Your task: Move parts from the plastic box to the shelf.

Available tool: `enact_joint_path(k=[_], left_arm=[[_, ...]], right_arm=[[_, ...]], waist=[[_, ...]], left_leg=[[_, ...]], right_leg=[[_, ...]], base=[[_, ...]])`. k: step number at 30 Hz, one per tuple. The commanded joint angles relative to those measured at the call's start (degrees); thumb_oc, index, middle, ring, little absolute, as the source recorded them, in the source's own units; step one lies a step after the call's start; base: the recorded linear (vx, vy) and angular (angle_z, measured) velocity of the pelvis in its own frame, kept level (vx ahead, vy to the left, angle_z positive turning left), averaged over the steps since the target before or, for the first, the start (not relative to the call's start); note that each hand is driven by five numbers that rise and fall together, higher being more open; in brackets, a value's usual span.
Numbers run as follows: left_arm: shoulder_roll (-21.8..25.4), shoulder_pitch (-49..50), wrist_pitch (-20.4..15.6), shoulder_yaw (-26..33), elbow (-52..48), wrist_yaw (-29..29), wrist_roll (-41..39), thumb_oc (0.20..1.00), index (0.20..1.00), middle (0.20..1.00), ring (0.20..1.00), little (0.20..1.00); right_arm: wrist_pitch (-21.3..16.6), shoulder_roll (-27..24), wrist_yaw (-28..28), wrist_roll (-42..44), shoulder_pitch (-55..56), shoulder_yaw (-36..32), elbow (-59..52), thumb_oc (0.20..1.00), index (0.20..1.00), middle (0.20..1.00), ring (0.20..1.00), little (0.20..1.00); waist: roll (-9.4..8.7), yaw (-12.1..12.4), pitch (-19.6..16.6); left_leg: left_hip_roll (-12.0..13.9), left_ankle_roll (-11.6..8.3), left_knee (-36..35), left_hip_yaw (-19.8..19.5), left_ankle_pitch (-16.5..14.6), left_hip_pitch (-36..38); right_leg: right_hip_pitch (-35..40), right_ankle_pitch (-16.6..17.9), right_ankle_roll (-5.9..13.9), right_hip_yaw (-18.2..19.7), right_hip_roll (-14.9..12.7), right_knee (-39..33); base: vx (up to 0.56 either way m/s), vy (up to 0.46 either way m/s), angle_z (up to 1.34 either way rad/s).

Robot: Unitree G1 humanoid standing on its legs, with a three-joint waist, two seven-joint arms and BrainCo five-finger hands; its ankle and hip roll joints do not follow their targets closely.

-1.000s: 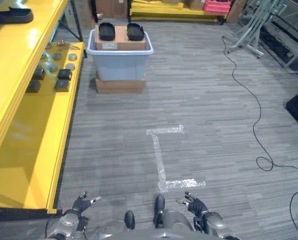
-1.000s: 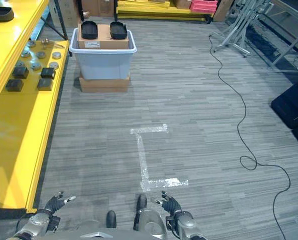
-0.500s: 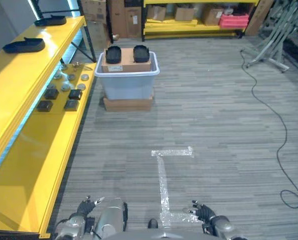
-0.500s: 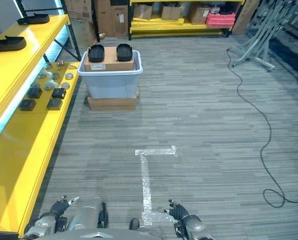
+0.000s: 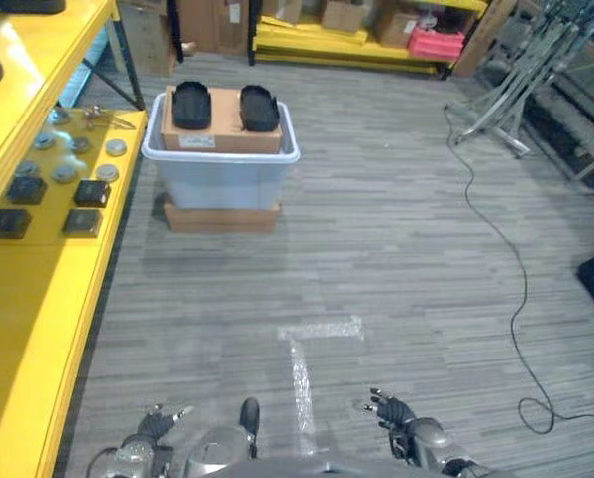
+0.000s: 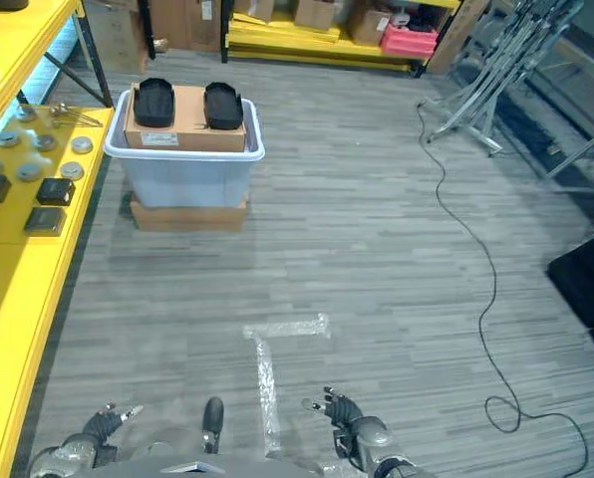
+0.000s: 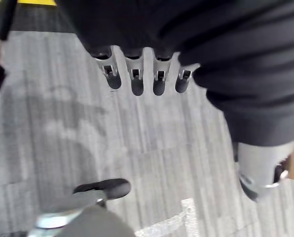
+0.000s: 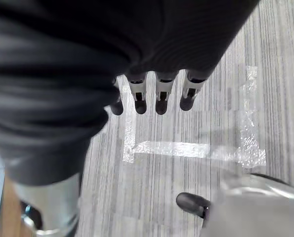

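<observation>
A pale blue plastic box (image 5: 220, 169) stands on a flat cardboard base across the floor ahead. A brown carton (image 5: 222, 121) rests in it, with two black oval parts (image 5: 191, 105) (image 5: 259, 108) lying on top. The yellow shelf (image 5: 38, 269) runs along the left side. My left hand (image 5: 149, 431) hangs low at the bottom left, open and empty, with straight fingers (image 7: 137, 79) over the floor. My right hand (image 5: 397, 415) hangs at the bottom right, also open and empty, its fingers (image 8: 162, 96) above the tape.
The shelf's lower board carries black square blocks (image 5: 91, 193) and several round metal discs (image 5: 115, 147). A white tape mark (image 5: 307, 358) lies on the grey floor. A black cable (image 5: 506, 289) runs along the right, a metal stand (image 5: 521, 80) far right, yellow racks with cartons behind.
The camera has shifted, so the whole scene sits differently; the box now shows further left and nearer. Both hands stay low, open and empty.
</observation>
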Motion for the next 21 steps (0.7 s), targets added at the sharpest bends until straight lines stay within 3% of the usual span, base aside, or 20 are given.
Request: enact_joint_path(k=[1,5,8,12,15,17,19,21], left_arm=[[-0.5,0.9,-1.4,-1.2,-0.1,1.6,1.1,1.0,1.0,1.0,1.0,1.0],[0.5,-0.2,-2.7,-2.5,-1.8,0.8,0.5,1.0,1.0,1.0,1.0,1.0],[0.9,-1.1,-3.2,-4.1,-2.7,1.6,-1.3,1.0,1.0,1.0,1.0,1.0],[0.6,-2.5,-0.8,-3.5,-3.2,4.1,-6.6,1.0,1.0,1.0,1.0,1.0],[-0.3,-2.3,-1.3,-2.4,-2.7,3.7,-4.3,1.0,1.0,1.0,1.0,1.0],[-0.8,-1.7,-1.5,-1.3,-3.0,3.0,-4.5,1.0,1.0,1.0,1.0,1.0],[-0.9,-1.1,0.1,-0.7,-3.7,2.1,-3.2,1.0,1.0,1.0,1.0,1.0],[-1.1,-0.4,1.4,-0.6,-3.3,1.3,-1.0,1.0,1.0,1.0,1.0,1.0]], right_arm=[[-1.3,-2.4,0.3,0.6,-0.7,-0.9,-0.2,1.0,1.0,1.0,1.0,1.0],[-0.4,-2.5,-0.8,-1.7,0.5,-0.4,-0.5,1.0,1.0,1.0,1.0,1.0],[0.8,-3.2,0.1,-3.8,0.9,-0.5,0.0,1.0,1.0,1.0,1.0,1.0],[4.9,-3.9,4.7,-3.8,1.1,-0.1,2.1,1.0,1.0,1.0,1.0,1.0],[6.4,-4.4,5.8,-2.7,0.8,-0.4,2.2,1.0,1.0,1.0,1.0,1.0],[6.9,-5.3,5.2,-2.9,0.4,-0.3,2.1,1.0,1.0,1.0,1.0,1.0],[6.9,-6.2,4.8,-1.7,0.1,-0.7,2.2,1.0,1.0,1.0,1.0,1.0],[6.4,-6.5,4.8,0.3,-0.4,-1.7,2.3,1.0,1.0,1.0,1.0,1.0]], waist=[[3.2,1.0,-1.2],[2.2,-1.5,0.3],[2.42,-3.7,0.6],[2.18,-4.0,-0.3],[1.67,-2.9,-0.4],[0.65,-1.7,0.4],[0.35,-0.7,1.0],[0.5,0.0,1.3]], left_leg=[[1.8,-0.53,6.0,-0.1,-3.8,0.0],[1.0,-1.93,4.8,-1.7,-6.1,4.4],[1.0,-2.07,2.7,-3.7,-7.0,6.9],[1.7,-3.24,1.8,-5.6,-5.8,6.9],[2.6,-4.99,11.8,-5.0,-1.0,2.5],[2.1,-6.38,26.5,-2.9,2.8,-5.3],[3.2,-6.91,31.6,-1.1,4.0,-10.5],[4.6,-7.07,29.9,0.3,4.2,-12.4]], right_leg=[[-3.5,13.9,3.6,-0.5,-2.8,-10.0],[-4.4,17.0,3.77,-1.0,-6.1,-28.2],[-6.6,19.4,4.12,1.6,-5.4,-32.7],[-3.2,17.6,1.75,3.2,-2.1,-36.6],[-0.9,16.3,0.38,2.5,-2.1,-37.5],[0.7,15.4,-0.75,2.1,-2.8,-37.3],[2.2,14.7,-1.4,1.6,-2.8,-37.2],[3.8,13.9,-1.33,1.4,-2.5,-37.5]], base=[[0.28,-0.068,0.39],[0.39,-0.163,0.29],[0.31,-0.161,0.49],[0.31,-0.236,0.49],[0.21,-0.179,0.19],[0.16,-0.206,0.05],[0.18,-0.144,-0.14],[0.28,-0.044,-0.04]])
